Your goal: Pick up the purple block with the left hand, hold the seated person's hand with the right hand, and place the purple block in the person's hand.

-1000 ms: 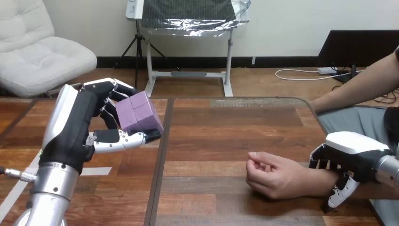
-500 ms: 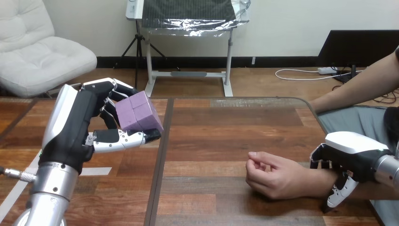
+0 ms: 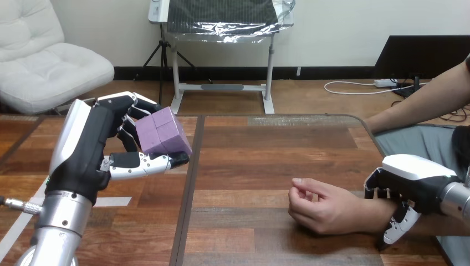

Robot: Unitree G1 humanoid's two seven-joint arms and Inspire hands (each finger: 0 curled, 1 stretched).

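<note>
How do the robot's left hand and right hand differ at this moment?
The left hand is raised at the left and grips the purple block; the right hand is low at the right and clasps the person's wrist from above. The left hand is off the table, the right close to it. Both are shut on something.

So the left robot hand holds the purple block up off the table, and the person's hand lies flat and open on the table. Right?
Not quite. The head view shows the person's hand on the table with fingers curled in, not flat and open. The left robot hand does hold the purple block up off the table.
</note>
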